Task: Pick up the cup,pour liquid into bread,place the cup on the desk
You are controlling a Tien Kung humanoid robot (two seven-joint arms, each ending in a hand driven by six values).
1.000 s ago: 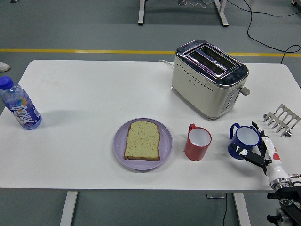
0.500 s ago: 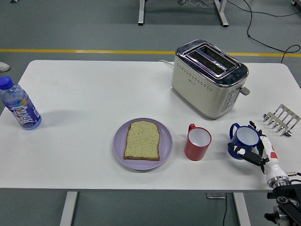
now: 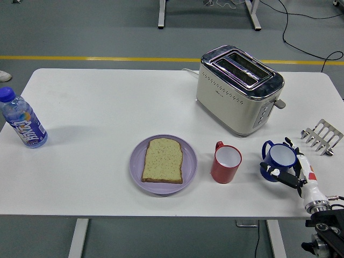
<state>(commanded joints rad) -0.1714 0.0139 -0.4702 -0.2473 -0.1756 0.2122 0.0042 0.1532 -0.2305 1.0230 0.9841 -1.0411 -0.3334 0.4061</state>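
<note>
Nothing much has been moved since the earlier frame. At the lower right, the blue cup is wrapped by the right hand; the bread is seen far to its left.

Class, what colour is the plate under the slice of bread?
Light purple plate, clearest in the head view.

White surface: purple plate w/ bread slice near front-centre. Red cup just right of plate, upright. Blue cup further right, upright; right hand from lower-right corner, fingers wrapped round it. Toaster behind the cups. Metal rack at right edge. Bottle, blue cap, far left, well apart from the rest.
</note>
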